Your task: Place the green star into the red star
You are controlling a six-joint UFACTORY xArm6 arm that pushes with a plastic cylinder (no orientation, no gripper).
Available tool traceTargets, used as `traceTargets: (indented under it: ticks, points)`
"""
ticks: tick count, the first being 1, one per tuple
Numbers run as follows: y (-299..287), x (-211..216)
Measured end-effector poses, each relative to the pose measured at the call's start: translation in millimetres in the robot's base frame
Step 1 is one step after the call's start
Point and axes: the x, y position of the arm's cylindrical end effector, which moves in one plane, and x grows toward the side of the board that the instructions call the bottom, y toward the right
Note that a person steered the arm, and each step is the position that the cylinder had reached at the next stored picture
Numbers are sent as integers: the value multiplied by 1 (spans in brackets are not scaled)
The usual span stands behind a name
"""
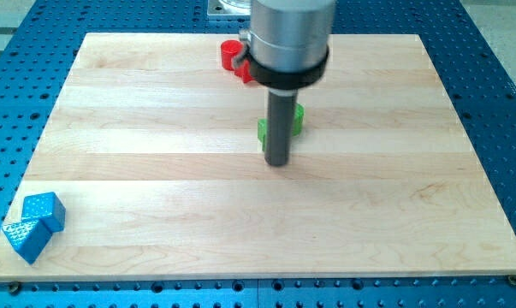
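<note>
The green star lies near the middle of the wooden board, mostly hidden behind my rod; only its left edge shows. My tip rests on the board just below the green star, at its near side, touching or almost touching it. The red star lies near the view's top, up and to the left of the green star, partly hidden by the arm's grey body. The two stars are apart.
Two blue blocks sit at the board's bottom left corner: a blue cube and a blue wedge-like block touching it. The board lies on a blue perforated table.
</note>
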Motion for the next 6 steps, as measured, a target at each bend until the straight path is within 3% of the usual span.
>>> traceTargets:
  ticks: [1,2,4,6]
  points:
    - [-31,-44]
    - [-27,-60]
    - [28,-28]
    - [1,-133]
